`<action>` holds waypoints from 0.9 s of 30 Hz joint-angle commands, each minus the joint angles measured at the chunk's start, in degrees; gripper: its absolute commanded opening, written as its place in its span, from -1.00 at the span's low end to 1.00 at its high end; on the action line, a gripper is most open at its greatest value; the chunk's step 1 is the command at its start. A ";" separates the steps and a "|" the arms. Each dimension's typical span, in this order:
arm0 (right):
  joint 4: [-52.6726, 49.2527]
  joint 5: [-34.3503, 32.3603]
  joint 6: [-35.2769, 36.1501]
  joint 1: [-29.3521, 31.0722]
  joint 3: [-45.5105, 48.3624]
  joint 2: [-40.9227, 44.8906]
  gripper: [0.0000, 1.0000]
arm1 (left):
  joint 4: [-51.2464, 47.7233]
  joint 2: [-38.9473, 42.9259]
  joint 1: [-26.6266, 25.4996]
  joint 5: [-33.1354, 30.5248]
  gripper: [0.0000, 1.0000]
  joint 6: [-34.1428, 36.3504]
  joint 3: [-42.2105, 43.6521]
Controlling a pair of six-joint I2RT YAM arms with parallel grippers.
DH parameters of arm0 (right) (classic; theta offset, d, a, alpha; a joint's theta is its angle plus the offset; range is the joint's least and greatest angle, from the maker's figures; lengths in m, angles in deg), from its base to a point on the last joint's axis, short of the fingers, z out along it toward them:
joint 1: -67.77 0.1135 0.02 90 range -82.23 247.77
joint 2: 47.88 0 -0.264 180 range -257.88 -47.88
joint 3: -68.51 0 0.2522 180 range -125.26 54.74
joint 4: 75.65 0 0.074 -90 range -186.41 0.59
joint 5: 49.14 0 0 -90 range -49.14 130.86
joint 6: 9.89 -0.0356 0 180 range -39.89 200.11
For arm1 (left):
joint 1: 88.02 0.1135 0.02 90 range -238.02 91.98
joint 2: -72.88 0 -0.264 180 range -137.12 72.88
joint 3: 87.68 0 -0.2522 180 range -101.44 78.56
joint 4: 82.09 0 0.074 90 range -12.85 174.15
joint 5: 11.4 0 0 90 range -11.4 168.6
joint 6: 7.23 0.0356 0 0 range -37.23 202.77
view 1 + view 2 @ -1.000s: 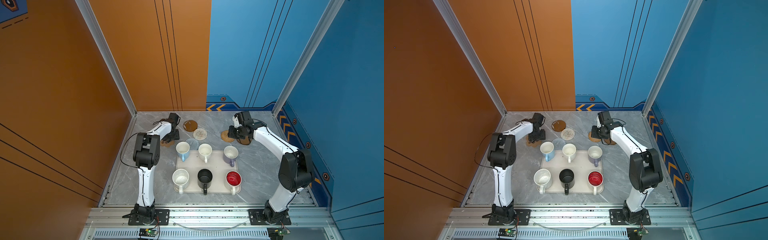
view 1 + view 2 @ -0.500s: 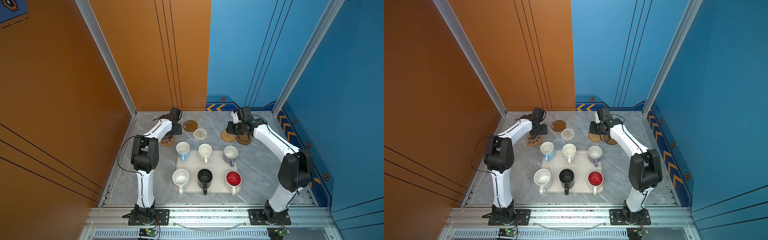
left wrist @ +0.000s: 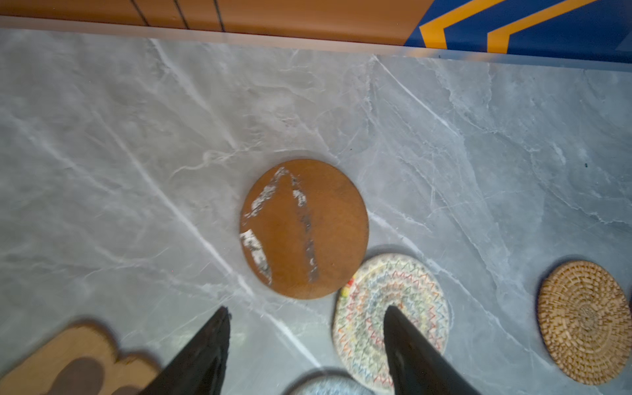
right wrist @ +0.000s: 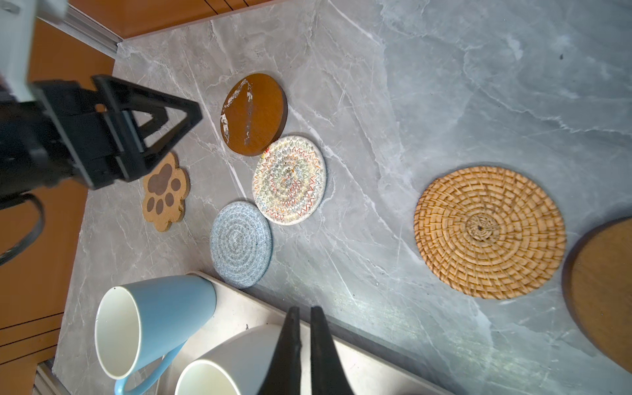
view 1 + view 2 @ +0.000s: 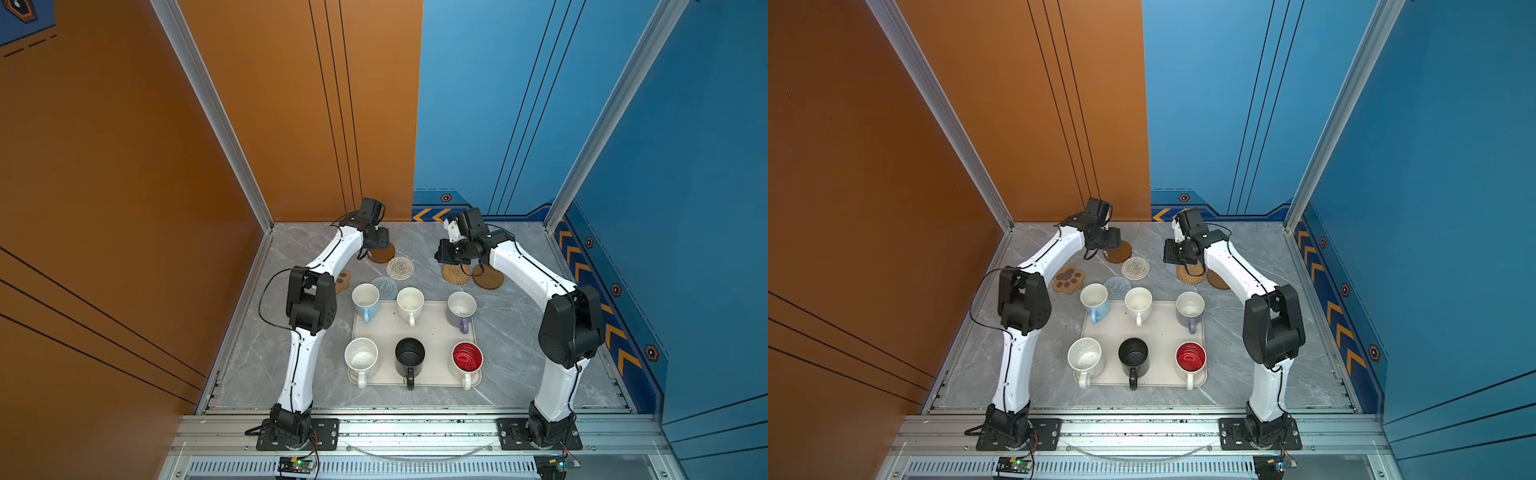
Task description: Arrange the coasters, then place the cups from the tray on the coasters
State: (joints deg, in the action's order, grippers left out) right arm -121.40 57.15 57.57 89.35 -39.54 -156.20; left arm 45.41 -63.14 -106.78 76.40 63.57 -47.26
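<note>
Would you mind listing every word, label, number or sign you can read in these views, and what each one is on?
Words, brands, numbers: none readable in any view.
Orange chevrons on the blue wall, along its lower band: arrow signs, no lettering.
Hexagon badges on that band: too small to read.
Paw-shaped coaster: a brown paw print, no text.
Cups and tray: no lettering visible.

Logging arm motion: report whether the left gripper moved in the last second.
Yes. The left gripper moved from the paw coaster toward the back wall and the brown wooden disc.
</note>
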 commanded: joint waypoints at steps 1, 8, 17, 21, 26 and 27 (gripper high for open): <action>-1.24 -1.37 -0.13 -0.70 3.30 3.48 -0.86 | -1.42 -4.27 -0.87 2.66 0.48 -0.30 -5.85; -0.45 -2.70 -0.81 -2.66 10.64 10.72 -0.85 | -1.27 -14.14 -1.70 6.17 0.48 -2.96 -17.96; -0.19 -4.12 -1.96 -4.58 19.42 19.34 -0.84 | 9.87 -18.41 -1.84 9.05 0.47 -8.02 -18.78; -0.25 -4.73 -2.50 -5.48 21.93 22.21 -0.84 | 15.69 -20.42 -1.37 13.33 0.45 -13.11 -18.70; -0.31 -4.88 -2.75 -6.23 23.78 24.56 -0.82 | 20.41 -21.87 -1.45 14.98 0.43 -16.40 -18.76; -0.27 -4.86 -2.81 -6.42 23.97 25.00 -0.81 | 20.98 -22.13 -1.45 15.20 0.43 -16.85 -18.76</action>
State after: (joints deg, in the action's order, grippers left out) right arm -121.36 53.85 55.67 83.45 -16.63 -133.25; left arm 61.69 -84.06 -108.33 88.99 49.85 -65.05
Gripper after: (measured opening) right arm 0.091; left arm 0.717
